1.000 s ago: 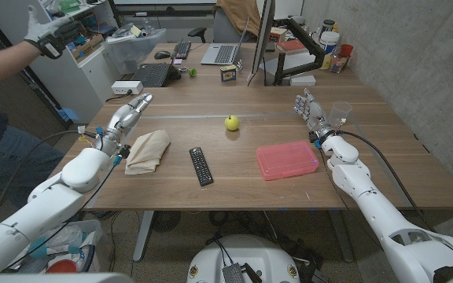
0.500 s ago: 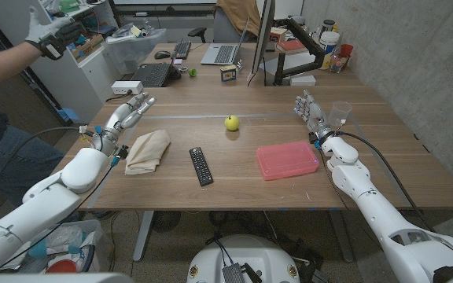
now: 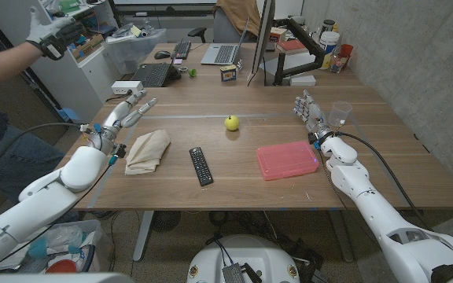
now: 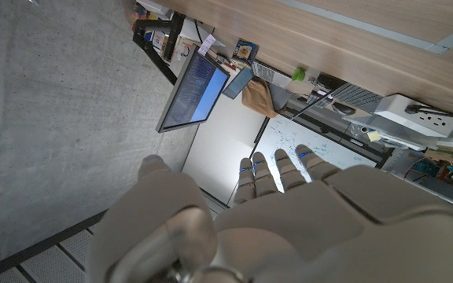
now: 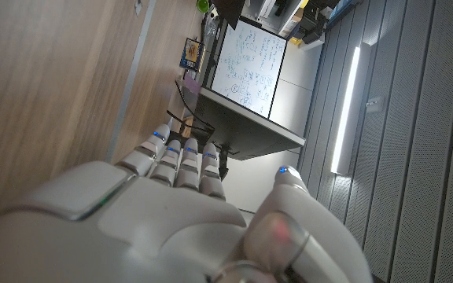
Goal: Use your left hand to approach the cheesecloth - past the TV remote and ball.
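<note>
A crumpled beige cheesecloth [image 3: 148,151] lies on the wooden table [image 3: 234,185] at the left. My left hand [image 3: 126,115] is raised just behind and left of it, fingers straight and apart, holding nothing; its palm [image 4: 289,212] fills the left wrist view. A black TV remote [image 3: 201,166] lies to the right of the cloth, and a yellow-green ball [image 3: 232,123] sits further back near the middle. My right hand [image 3: 308,109] stands open at the right, fingers up, with its palm [image 5: 163,204] in the right wrist view.
A pink flat box [image 3: 287,159] lies right of the remote. A clear cup [image 3: 340,112] stands beside my right hand. Laptops [image 3: 152,74], a monitor [image 3: 262,35] and small items crowd the far table. A person's gloved hand [image 3: 47,31] reaches at the top left.
My left hand has turned slightly in place, staying open. The right hand, cloth, remote and ball have not moved.
</note>
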Robot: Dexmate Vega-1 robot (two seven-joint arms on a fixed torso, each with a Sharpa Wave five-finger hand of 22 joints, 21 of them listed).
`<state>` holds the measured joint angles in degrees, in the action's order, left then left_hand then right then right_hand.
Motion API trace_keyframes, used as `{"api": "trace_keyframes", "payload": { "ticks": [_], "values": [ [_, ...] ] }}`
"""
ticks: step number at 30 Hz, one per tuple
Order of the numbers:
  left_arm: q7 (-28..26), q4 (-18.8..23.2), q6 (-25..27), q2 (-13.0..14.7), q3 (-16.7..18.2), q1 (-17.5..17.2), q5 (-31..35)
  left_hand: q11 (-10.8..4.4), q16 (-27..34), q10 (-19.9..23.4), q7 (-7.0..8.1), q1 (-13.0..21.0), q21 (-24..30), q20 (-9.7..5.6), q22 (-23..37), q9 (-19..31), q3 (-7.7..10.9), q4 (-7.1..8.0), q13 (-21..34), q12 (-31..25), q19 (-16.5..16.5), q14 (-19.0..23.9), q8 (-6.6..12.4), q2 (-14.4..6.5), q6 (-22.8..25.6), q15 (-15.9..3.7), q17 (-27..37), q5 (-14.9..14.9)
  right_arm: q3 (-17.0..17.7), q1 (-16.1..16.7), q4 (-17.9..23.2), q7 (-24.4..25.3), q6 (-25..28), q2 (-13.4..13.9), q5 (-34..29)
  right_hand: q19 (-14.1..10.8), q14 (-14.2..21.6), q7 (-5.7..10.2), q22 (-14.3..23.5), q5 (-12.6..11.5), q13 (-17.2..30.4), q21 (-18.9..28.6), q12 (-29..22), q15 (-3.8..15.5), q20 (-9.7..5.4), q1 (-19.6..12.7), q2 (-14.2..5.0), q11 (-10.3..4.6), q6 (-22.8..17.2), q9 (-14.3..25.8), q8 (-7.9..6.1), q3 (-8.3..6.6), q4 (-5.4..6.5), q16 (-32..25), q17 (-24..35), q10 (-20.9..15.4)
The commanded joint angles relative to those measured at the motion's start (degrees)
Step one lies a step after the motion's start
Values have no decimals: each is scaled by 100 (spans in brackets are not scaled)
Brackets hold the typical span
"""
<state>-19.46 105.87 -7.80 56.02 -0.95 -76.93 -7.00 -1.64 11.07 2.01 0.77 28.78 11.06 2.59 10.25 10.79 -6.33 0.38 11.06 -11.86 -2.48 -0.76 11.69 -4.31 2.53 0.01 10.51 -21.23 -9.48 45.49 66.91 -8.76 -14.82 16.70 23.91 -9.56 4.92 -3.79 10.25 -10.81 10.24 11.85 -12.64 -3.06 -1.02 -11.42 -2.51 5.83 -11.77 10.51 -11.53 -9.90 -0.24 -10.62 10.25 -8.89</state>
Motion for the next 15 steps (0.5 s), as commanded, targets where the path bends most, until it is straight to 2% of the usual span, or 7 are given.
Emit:
{"api": "trace_keyframes", "payload": {
  "ticks": [1, 10, 14, 15],
  "values": [
    [-158, 137, 259, 93, 34, -52, 421, -4, 33, 8, 45, 89, 45, 46, 19, 31, -5, -29, 26, -40, -12, 50, 19, -8, 10, 3, 27, 1, 26, -22, -40, -20, -46, -16, 11, -35, 63, 7, 31, -34, 35, -20, 22, -6, 14, -19, -32, -4, -47, 33, 29, 12, -19, -7, 24, -61],
    [-217, 275, 523, 196, 117, -178, 643, -71, 28, -54, 140, 174, 43, 182, 23, 36, 4, -68, 35, -19, -31, 54, 4, -24, -30, -16, 34, -3, 31, -16, 13, 8, -3, 12, -10, -37, 62, 8, 31, -34, 35, -21, 23, -9, 13, -19, -35, -7, -52, 33, 28, 16, -21, -6, 24, -67],
    [-246, 385, 720, 257, 187, -266, 768, -68, 30, -91, 218, 234, 56, 361, 29, 40, 7, -95, 41, -11, -11, 65, 5, -31, -34, 11, 40, -4, 26, -21, 45, 18, 15, 24, -22, -37, 62, 5, 31, -34, 35, -21, 25, -13, 14, -19, -36, -7, -49, 33, 30, 17, -23, -6, 23, -66],
    [-238, 415, 777, 277, 205, -288, 790, -81, 32, -104, 233, 265, 76, 524, 34, 42, 5, -108, 46, -11, 33, 73, 8, -36, -31, 28, 46, -3, 24, -23, 48, 18, 16, 24, -24, -39, 63, 6, 31, -34, 35, -20, 25, -13, 13, -19, -36, -9, -51, 33, 29, 18, -23, -6, 23, -67]
  ]
}}
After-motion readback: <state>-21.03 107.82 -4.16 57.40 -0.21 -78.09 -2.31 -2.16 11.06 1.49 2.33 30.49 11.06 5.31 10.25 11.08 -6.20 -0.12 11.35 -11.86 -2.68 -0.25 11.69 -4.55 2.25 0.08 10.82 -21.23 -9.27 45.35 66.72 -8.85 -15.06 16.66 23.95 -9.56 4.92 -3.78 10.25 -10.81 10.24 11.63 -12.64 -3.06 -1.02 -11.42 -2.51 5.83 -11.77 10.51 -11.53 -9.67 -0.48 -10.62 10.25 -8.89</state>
